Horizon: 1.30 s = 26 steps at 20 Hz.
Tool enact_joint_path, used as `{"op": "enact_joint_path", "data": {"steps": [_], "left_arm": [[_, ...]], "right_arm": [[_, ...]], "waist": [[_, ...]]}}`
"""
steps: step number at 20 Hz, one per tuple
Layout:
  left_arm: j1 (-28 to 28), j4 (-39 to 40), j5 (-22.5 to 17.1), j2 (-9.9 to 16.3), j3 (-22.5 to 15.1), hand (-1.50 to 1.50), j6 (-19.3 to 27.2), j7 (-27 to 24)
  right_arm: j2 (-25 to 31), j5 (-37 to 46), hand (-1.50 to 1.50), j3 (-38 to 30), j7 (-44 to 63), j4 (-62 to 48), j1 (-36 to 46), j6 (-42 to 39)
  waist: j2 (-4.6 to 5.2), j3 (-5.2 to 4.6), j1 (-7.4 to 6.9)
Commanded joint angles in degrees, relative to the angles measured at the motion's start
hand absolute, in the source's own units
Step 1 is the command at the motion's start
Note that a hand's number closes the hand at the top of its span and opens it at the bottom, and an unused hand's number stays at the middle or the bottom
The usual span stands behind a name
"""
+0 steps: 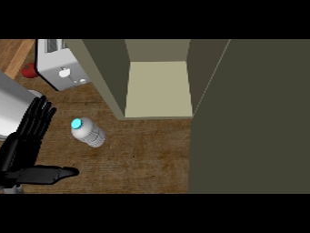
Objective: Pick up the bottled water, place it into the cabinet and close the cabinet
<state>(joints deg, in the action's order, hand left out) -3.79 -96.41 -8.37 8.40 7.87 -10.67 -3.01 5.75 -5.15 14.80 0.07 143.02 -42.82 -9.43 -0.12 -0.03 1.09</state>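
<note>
Bottled water (88, 131) stands on the wooden table (144, 154), just off the open cabinet's (158, 86) lower left corner and apart from it. You look almost straight down on the bottle, so its long axis runs up toward you: the pale blue cap shows at the upper left end and the clear ribbed body trails down and to the right, away from the cap. Whether it stands fully upright or leans a little you cannot tell from this angle.

Your left hand (24, 148) shows to the left of the bottle, close beside it but not touching. Its fingers (37, 117) are straight and lie together, pointing up the view past the bottle's cap, and the thumb sticks out sideways below the bottle. The hand holds nothing. Your right hand is nowhere in view.

The cabinet is open, with a pale inner floor visible, and its dark door (258, 118) swings out to the right of the opening. Left of the cabinet, past the bottle, sits a white toaster (60, 68) with a small red object (28, 70) just beside it.
</note>
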Motion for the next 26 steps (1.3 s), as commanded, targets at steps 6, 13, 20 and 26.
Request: {"op": "enact_joint_path", "data": {"steps": [6, 13, 20, 26], "left_arm": [[7.24, 21.88, 6.22, -2.68, 0.06, -1.50, 1.85, -14.14], [13.41, 39.72, 5.78, -0.41, 5.16, -1.50, 1.35, -25.13], [17.10, 53.83, 5.17, 0.22, 6.53, -1.50, -2.59, -31.91], [22.54, 66.92, 6.35, 0.24, 6.01, -1.50, -8.38, -39.11]], "right_arm": [[1.81, -2.52, -1.50, -0.98, -4.05, 5.24, -6.76, -2.98], [2.18, -2.51, -1.50, -1.43, -5.36, 7.29, -11.81, -4.43], [3.35, -5.63, -1.50, -2.11, -4.77, 10.85, -13.87, -5.02], [3.15, -1.85, -1.50, 0.43, -9.76, 7.28, -16.62, -6.35]], "waist": [[0.08, 0.00, 0.16], [0.16, -0.05, 0.40], [0.28, -0.08, 0.33], [0.29, -0.13, 1.13]]}}
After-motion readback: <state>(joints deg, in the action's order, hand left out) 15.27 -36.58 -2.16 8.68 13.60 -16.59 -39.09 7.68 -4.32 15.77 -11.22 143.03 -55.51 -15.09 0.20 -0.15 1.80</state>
